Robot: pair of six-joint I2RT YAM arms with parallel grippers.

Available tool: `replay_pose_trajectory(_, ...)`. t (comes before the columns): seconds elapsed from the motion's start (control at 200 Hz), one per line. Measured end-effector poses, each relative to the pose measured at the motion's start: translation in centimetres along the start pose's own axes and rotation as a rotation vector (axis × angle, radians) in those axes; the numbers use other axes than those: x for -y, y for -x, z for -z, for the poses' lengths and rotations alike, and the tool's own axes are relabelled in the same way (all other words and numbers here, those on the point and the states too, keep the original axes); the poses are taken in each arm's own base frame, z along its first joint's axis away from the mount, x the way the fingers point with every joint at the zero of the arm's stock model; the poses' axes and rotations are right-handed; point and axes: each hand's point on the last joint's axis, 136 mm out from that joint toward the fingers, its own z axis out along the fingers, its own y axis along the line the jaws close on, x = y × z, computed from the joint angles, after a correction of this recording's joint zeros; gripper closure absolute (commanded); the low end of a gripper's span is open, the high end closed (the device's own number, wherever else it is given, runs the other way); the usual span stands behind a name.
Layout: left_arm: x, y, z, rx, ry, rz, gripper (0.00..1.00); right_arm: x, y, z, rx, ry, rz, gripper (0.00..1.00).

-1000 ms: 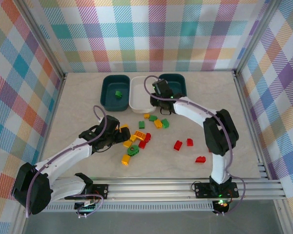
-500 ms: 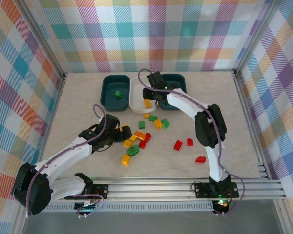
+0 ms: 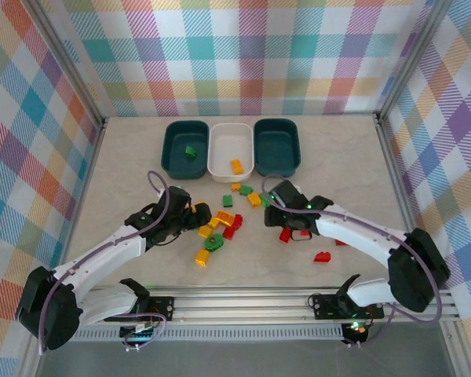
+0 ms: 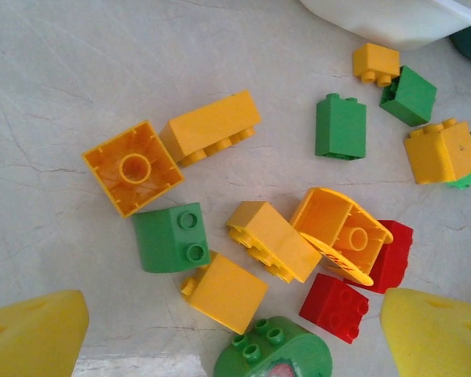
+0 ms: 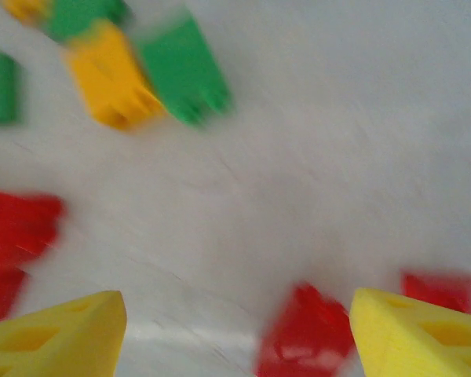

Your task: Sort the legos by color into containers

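While checking the legos (image 3: 225, 219) heaped at the middle of the desk (image 3: 125, 173), found left tool (image 4: 234, 322) spread wide and empty over yellow-orange, green and red pieces. Found right tool (image 5: 237, 314) likewise wide, holding nothing, with a red brick (image 5: 306, 334) lying between its fingers (image 5: 55, 338); view blurred. Logged left teal tub (image 3: 166, 153) with one green brick (image 3: 190, 151) inside, white tub (image 3: 228, 141) with one yellow-orange brick (image 3: 236, 166) inside. Logged right teal tub (image 3: 276, 145) just beside the white one, all three in a row at the far side.

top cam overlooks table (image 3: 133, 169); wrist cams sit close above shared legos (image 4: 271, 239).
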Motion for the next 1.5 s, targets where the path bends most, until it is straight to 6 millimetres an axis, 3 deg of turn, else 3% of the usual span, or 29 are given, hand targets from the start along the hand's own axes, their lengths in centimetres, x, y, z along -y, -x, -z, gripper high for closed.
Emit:
replay_pose_trajectory(0.07,0.4,0.0,0.0,0.006,-0.013,-0.002,0.06,1.0,-1.1,0.3,-0.026,-0.013,-0.037,0.22)
replay_pose_trajectory(0.19,1.1,-0.2,-0.3,0.006,-0.031,-0.012,0.06,0.6,-1.4,0.5,-0.035,0.018,-0.091,0.22)
replay_pose_trajectory(0.435,1.6,-1.0,-0.4,-0.007,-0.034,-0.031,0.05,0.2,-3.2,-2.2,-0.128,0.005,-0.143,0.25)
replay_pose_trajectory(0.625,1.2,-0.4,1.1,0.031,-0.033,-0.027,0.05,0.8,-4.1,-3.6,-0.168,-0.046,-0.149,0.31)
replay_pose_trajectory(0.705,1.2,-0.1,1.4,0.047,-0.035,-0.024,0.05,0.9,-4.3,-4.1,-0.176,-0.056,-0.146,0.39)
replay_pose_trajectory(0.82,1.1,-0.1,1.3,0.046,-0.028,-0.024,0.05,0.8,-4.2,-5.0,-0.180,-0.076,-0.137,0.64)
replay_pose_trajectory(0.9,1.0,-0.3,1.0,0.036,-0.018,-0.026,0.05,0.6,-3.6,-5.3,-0.167,-0.085,-0.118,0.74)
replay_pose_trajectory(1.085,-0.1,-0.6,0.9,0.029,0.036,-0.027,0.05,-0.9,0.7,-4.0,-0.047,-0.073,-0.041,0.81)
replay_pose_trajectory(1.185,-1.2,-0.5,1.0,0.041,0.089,0.000,0.00,-2.5,5.4,-2.2,0.063,-0.042,-0.001,0.81)
replay_pose_trajectory(1.3,-1.8,-0.5,1.1,0.046,0.114,0.044,0.00,-3.3,12.5,-0.8,0.196,-0.010,-0.002,0.81)
replay_pose_trajectory(1.375,-1.3,-0.3,1.1,0.043,0.078,0.068,0.00,-3.1,16.7,-1.7,0.242,-0.015,-0.017,0.80)
replay_pose_trajectory(1.505,-0.4,0.2,1.5,0.059,0.002,0.097,0.00,-2.4,21.4,-5.2,0.241,-0.046,-0.029,0.79)
